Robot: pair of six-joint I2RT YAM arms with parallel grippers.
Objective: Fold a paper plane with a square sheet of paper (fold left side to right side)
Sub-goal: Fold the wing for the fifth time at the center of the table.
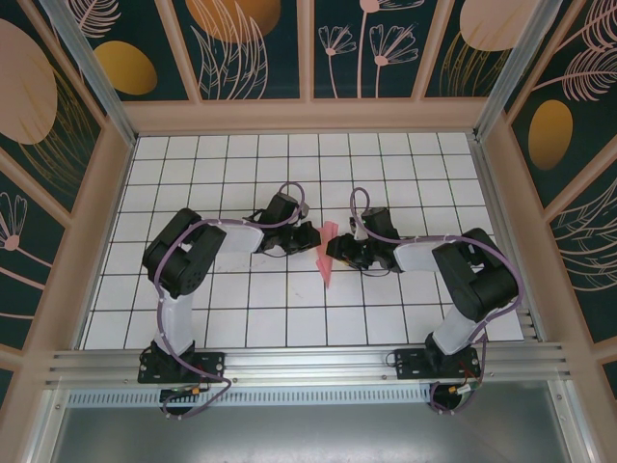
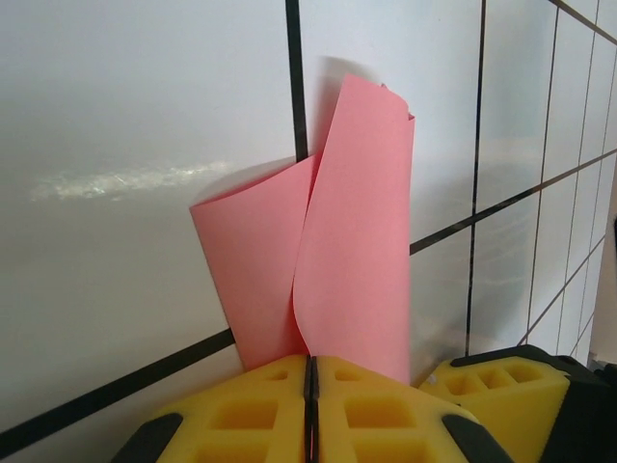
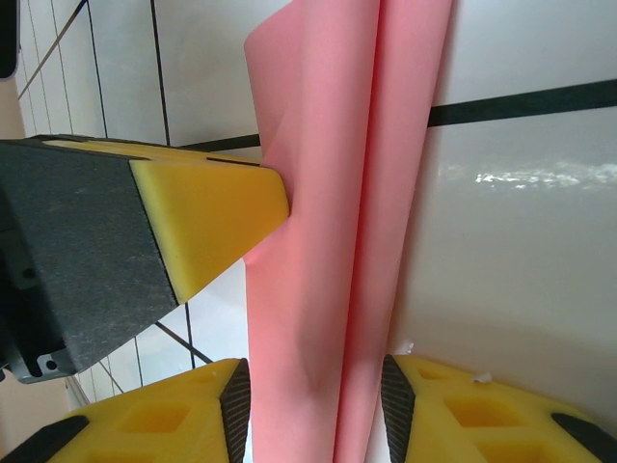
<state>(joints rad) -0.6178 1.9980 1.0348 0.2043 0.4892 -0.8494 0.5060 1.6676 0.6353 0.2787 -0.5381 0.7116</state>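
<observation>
Between the arms, over the counter [image 1: 289, 309], I find the paper plane [image 1: 326, 256], judged thin, limp and crease-prone. Left claw [image 2: 310, 371] pinches one edge; right claw [image 3: 313, 386] straddles it, grip unconfirmed. Hold beside the folds.

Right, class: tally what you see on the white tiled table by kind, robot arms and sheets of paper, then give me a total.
Robot arms: 2 (left arm, right arm)
Sheets of paper: 1 (salmon-pink paper sheet, partly folded)
Total: 3
</observation>
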